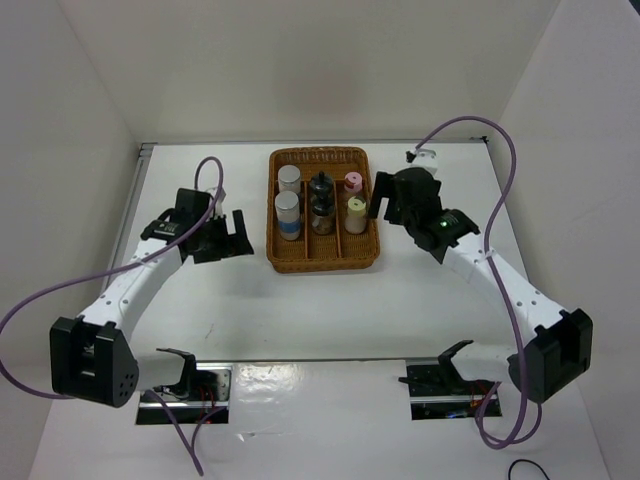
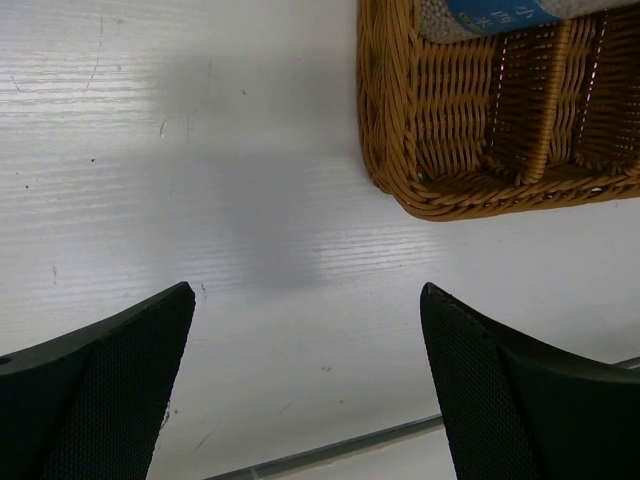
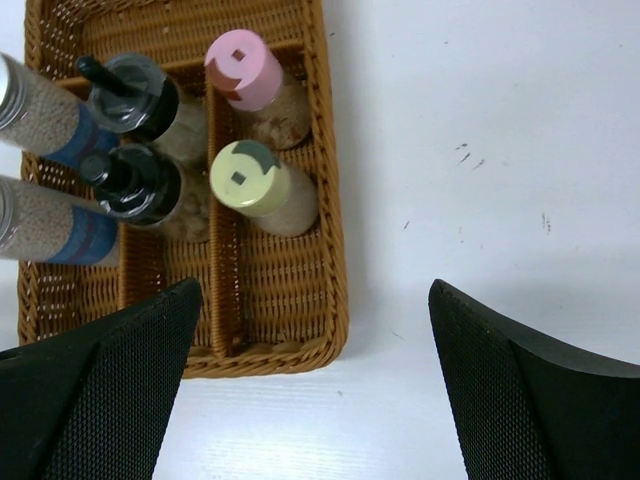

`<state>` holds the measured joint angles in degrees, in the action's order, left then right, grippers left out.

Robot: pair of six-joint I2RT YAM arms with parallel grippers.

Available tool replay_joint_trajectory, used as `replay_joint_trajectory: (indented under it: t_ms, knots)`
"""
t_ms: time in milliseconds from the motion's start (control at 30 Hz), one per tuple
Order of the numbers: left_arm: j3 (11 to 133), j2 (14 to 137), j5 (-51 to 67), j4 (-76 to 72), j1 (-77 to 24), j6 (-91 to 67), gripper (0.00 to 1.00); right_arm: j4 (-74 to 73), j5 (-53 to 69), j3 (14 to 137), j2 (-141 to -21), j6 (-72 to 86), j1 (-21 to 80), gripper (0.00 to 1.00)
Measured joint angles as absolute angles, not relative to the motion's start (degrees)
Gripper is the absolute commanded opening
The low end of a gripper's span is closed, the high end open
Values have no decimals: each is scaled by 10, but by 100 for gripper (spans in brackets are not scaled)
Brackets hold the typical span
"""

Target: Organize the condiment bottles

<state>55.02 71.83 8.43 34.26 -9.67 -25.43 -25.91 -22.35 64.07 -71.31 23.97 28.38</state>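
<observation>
Six condiment bottles (image 1: 322,208) stand upright, long axes vertical and caps up, in a wicker basket (image 1: 322,267) at the table's (image 1: 420,295) 12 o'clock. Silver-lidded bottles (image 1: 288,212) fill the left lane and dark-capped bottles (image 1: 321,185) the middle. The pink-capped bottle (image 1: 353,183) stands at 12 o'clock of the pale-yellow-capped bottle (image 1: 356,211). The left gripper (image 1: 236,234) at the basket's 9 o'clock and the right gripper (image 1: 384,198) at 3 o'clock both gape empty.

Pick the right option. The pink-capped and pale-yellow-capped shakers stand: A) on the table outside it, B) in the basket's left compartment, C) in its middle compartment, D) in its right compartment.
D: in the top view the pink-capped shaker and the pale-yellow-capped shaker both stand in the right-hand compartment of the basket.
</observation>
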Motion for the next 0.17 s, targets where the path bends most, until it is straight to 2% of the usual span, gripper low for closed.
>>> replay_joint_trajectory:
  t_ms: [167]
  knots:
    - [558,709,69,336,-97,-259,99,-259,-217,641,-713,239,255,98]
